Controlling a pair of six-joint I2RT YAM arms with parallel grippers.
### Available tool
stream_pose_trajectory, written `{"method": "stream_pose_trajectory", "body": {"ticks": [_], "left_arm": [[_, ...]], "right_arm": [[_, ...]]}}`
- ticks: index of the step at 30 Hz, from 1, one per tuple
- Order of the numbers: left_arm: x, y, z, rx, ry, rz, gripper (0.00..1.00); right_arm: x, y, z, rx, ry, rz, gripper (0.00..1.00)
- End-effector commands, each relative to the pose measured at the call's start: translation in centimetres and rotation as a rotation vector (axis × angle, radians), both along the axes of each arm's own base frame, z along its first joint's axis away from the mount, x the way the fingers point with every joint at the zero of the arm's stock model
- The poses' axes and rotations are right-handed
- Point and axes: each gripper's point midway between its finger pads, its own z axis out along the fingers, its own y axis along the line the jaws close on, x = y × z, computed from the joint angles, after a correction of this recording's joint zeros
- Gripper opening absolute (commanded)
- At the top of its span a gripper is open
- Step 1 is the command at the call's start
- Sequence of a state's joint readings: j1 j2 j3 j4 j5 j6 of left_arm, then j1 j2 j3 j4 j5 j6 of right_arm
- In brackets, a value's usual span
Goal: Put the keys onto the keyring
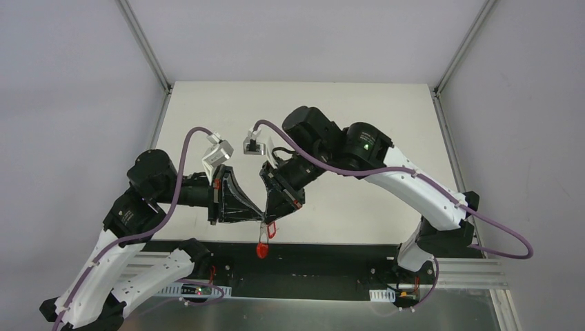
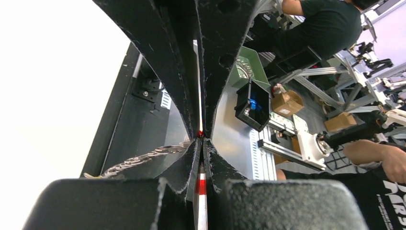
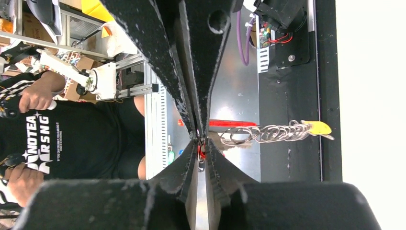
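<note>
- Grippers of the two arms meet tip to tip above the near edge of the white tabletop (image 1: 359, 124), high above the black strip (image 1: 331, 252) that runs along it.
- The left gripper (image 2: 201, 138) has its black tapered fingers pressed together. A speck of red shows right where they meet, too small to identify.
- The right gripper (image 3: 200, 140) has its fingers drawn in with only a thin slit between them. A small silvery and red piece sits at the tips, and I cannot tell whether it is pinched.
- The silvery metal keys and linked rings (image 3: 268, 133) stretch away from the right fingertips as one string, ending in a yellow plastic tag (image 3: 318, 128). Single keys are hard to make out.
- A straight red bar (image 3: 232, 123) lies just beside that string, near the fingertips.
- In the top view, a solid red tag hangs below both grippers, over the black strip.
</note>
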State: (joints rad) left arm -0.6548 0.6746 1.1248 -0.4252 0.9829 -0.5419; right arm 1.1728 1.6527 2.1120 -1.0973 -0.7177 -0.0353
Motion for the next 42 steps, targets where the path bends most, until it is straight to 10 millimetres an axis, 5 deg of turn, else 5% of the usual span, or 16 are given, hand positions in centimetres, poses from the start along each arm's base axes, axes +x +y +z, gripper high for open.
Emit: {"method": "stream_pose_trajectory", "body": {"ticks": [1,9,20,26,42], "left_arm": [[-0.2,0.8,2.5,-0.061,-0.155,0.041,0.0],[-0.2,1.1,4.0,-0.099,-0.227,0.065,0.0],[-0.6,2.5,7.4,-0.257,-0.392,0.151,0.0],[-1.4,3.1,8.5,-0.344,-0.447,0.159,0.0],[-2.4,4.0,9.5,-0.431,-0.481,0.168,0.0]], "right_arm": [[0.1,-0.7,3.7,0.165,-0.074,-0.039,0.18],[1.0,-1.8,5.3,0.283,-0.2,-0.101,0.33],[0.7,-1.1,4.9,0.447,-0.633,-0.069,0.36],[1.3,-0.7,6.6,0.565,-0.795,-0.108,0.35],[-0.3,0.5,10.2,0.761,-0.95,-0.078,0.33]]}}
